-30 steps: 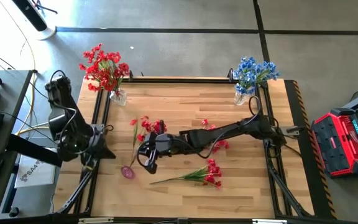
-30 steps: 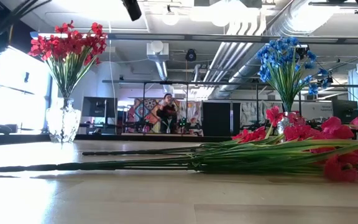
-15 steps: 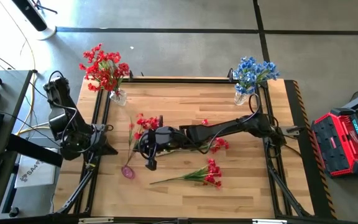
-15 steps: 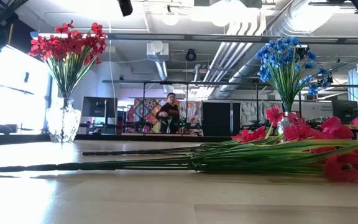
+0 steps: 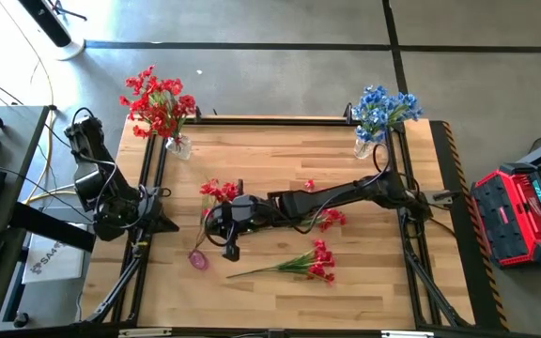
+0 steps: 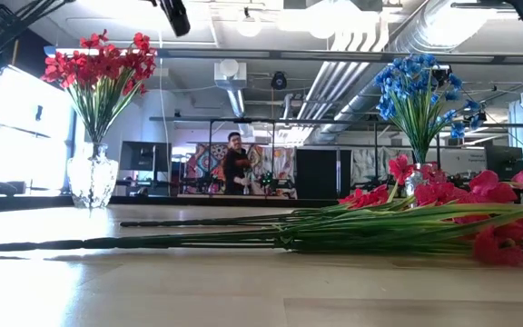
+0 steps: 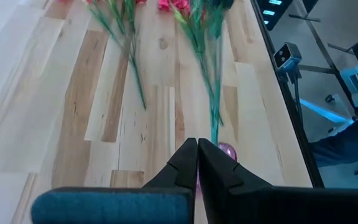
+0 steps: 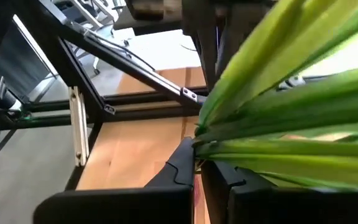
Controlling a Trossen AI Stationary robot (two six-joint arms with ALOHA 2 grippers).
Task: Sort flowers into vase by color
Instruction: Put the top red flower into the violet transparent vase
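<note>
— Since our right gripper (image 5: 225, 246) is the one carrying, we start there: its fingers (image 8: 185, 163) are pinched on the green stem of a red flower spray (image 5: 216, 191), low on the stem, with leaves fanning out just past the tips.

— And which way does the spray run from the fingers?

— From the high view, we see the stem run from the grip toward the far edge of the table (image 5: 280, 141), blooms leading, roughly in line with the red bouquet vase (image 5: 178, 145) at the far left corner. The vase lies up-left of the blooms, apart from them.

— Our left gripper (image 7: 197, 163)?

— Its fingers are pressed together on nothing, held over the table's left part. It is nearer the red vase, but the right arm holds the flower, so we judge the right arm must swing the stem end down over that vase.

— What else remains?

— Two more red sprays lie flat: one (image 5: 313, 261) near the front, one (image 5: 327, 218) beside the right arm. The blue bouquet vase (image 5: 364, 147) stands far right.
</note>
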